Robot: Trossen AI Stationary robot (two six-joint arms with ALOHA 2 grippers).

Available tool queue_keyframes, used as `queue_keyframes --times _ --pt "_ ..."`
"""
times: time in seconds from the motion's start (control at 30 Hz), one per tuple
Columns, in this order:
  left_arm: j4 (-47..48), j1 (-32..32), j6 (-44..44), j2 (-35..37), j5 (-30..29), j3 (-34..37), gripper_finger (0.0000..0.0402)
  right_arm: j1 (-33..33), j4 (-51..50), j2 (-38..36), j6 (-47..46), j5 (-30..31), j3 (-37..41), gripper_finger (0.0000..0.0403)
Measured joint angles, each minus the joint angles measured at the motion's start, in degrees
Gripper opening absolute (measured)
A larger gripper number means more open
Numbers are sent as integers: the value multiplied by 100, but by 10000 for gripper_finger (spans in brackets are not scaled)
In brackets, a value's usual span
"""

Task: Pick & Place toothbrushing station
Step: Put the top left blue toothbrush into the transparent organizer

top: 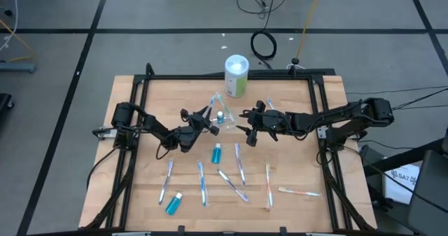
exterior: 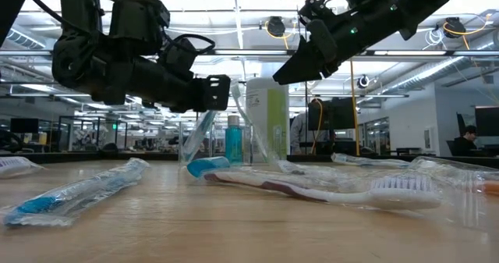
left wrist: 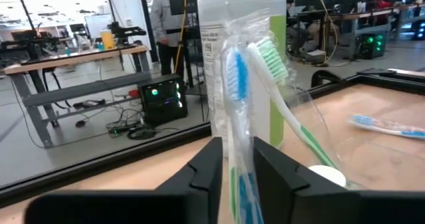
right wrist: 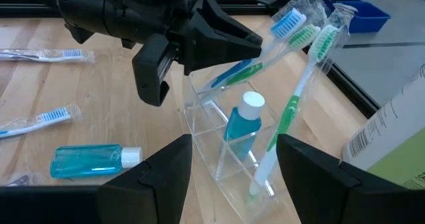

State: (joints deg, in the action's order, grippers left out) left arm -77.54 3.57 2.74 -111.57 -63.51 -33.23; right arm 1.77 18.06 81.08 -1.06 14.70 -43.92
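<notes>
Clear cup [right wrist: 229,161] stands at centre of the high view, just below the white-and-green canister [top: 236,75]. It holds one blue tube [right wrist: 240,122] upright plus wrapped brushes leaning out over the rim: a blue-bristled brush [right wrist: 275,34] and two green ones [right wrist: 300,94]. Left gripper [top: 207,119] sits at the cup's left side; in its wrist view the blue-bristled brush runs up between its fingers [left wrist: 202,177], which stand slightly parted around the handle; I cannot tell whether they pinch it or have let go. Right gripper [top: 246,132] hovers just right of the cup, fingers [right wrist: 166,171] part open, nothing between them. Loose stock lies in the lower half of the high view: a tube [top: 217,153] just below the cup, another tube [top: 173,203] at lower left, wrapped brushes [top: 240,164] scattered between and out to lower right. Handling judgement: brushes look light and stiff, but the crinkly film is probably slippery, so grip mid-handle across the narrow side, not the loose wrapper ends. Tubes are light, likely slightly squeezable and prone to roll; take them across the body near the middle. The cup is thin, light and easy to tip, especially with brushes leaning to one side; lower items in gently and avoid pushing the rim.
</notes>
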Motion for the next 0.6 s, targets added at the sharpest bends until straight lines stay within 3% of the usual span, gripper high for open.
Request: queue_keyframes --times 0.23,0.6 --pt "0 5 17 0 -198 0 123 0 -2 0 -1 0 0 212" --pt "-18 251 523 70 -433 2 152 0 -17 0 -1 0 0 212"
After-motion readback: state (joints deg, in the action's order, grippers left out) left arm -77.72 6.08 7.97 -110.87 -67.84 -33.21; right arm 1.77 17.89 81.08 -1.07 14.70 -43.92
